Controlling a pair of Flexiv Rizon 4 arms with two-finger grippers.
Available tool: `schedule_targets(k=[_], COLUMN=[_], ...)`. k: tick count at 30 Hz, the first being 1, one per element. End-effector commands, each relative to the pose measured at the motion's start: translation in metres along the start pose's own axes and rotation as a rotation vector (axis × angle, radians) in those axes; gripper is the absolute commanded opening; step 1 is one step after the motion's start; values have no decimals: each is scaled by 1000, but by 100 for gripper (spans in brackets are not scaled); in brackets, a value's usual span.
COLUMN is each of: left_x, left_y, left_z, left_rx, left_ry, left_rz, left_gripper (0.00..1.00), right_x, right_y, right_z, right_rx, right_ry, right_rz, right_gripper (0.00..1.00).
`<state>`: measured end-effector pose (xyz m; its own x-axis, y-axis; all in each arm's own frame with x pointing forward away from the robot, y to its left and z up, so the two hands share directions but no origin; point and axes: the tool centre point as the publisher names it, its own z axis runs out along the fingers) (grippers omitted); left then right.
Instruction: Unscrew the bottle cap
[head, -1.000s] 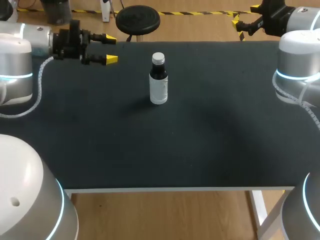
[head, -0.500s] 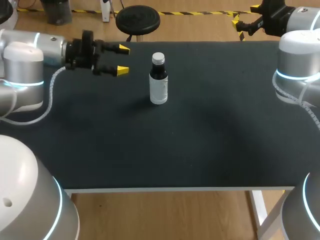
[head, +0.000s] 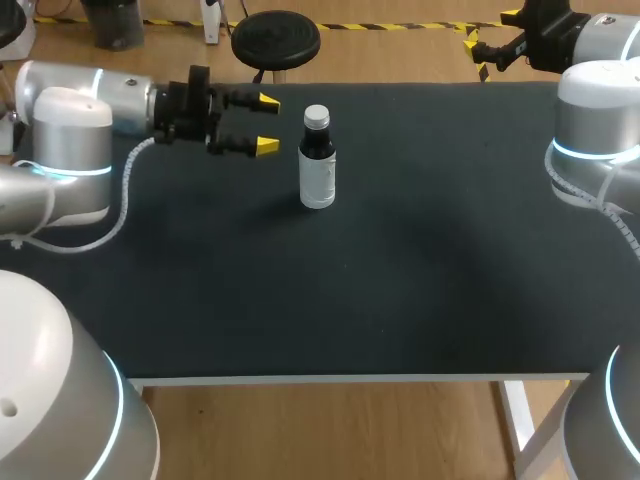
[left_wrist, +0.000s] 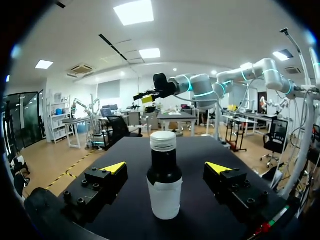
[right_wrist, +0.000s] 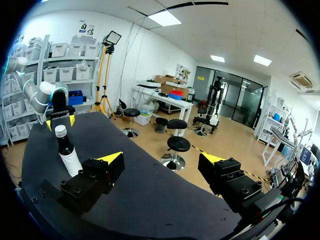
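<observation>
Bottle (head: 317, 165) upright on the dark surface (head: 400, 290), toward the far side and a little left of middle. Dark body, pale label, cap (head: 316, 116) on and untouched. It stands free, with nothing in contact (sensible: a cap can only be turned against a body that is held, so a grip has to come first).

Left arm (head: 70, 130) enters from the left, forearm about level, wrist set so the left gripper (head: 266, 123) points sideways at the bottle. Fingers spread wide and empty, the gap broader than the bottle. In the wrist view the bottle is dead ahead and centred on the gap, with the yellow tips short of it and not touching. I judge it is lined up to close on the body and steady it.

Right arm (head: 595, 120) stands at the far right corner. The right gripper (right_wrist: 161, 160) is also wide open and holds nothing. It is well apart from the bottle, which sits off to one side of it in its wrist view. Probably parked until the body is held, then due at the cap.
</observation>
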<state>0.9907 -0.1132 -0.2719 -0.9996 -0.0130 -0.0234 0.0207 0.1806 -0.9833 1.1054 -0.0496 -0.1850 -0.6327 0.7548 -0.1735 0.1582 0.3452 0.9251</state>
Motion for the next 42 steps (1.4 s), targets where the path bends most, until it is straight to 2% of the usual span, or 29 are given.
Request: schedule_targets(k=[1,10,23,42], left_x=[-6,-7,6,12], left_y=[2,0,1,3], left_z=[4,9,32,49], left_rx=[-3,18,10,11], left_ry=[7,38,58,80], left_rz=[1,0,2,-8], left_gripper=[100,100,100,100], right_x=[0,0,0,0], right_y=[0,0,0,0], right_z=[0,0,0,0], right_rx=[0,0,0,0], right_ry=[1,1,1,1], right_rz=[0,0,0,0], right_gripper=[100,100,100,100])
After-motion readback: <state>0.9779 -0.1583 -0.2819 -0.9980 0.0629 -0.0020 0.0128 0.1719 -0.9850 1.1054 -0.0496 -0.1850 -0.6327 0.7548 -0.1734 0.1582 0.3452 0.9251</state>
